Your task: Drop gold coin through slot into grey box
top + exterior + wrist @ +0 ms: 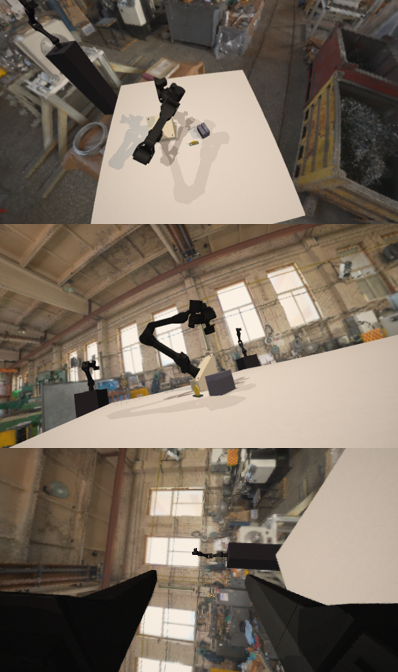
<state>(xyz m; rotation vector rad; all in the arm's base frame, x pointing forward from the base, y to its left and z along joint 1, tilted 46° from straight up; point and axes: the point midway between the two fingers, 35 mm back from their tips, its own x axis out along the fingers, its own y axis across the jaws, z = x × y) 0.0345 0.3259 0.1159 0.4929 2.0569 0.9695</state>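
Note:
The gold coin (194, 142) (196, 390) stands on edge in the dark-green holder (198, 396) on the table. The closed grey box (204, 132) (221, 384) stands beside it; its narrow slot shows as a dark line across the lid in the top view. My gripper (169, 90) (202, 315) (202, 576) is open and empty, raised high above the table and well away from the coin and the box. The wrist view shows both fingers wide apart with only the background between them. Coin, holder and box are not in the wrist view.
The cream wedge-shaped block (169, 130) (203, 373) under my arm's base stands close to the holder and box. My arm's shadows fall across the pale table (249, 174) (295, 398) (350, 548). Other arms on dark pedestals (84, 78) (91, 403) (252, 556) stand beyond the table.

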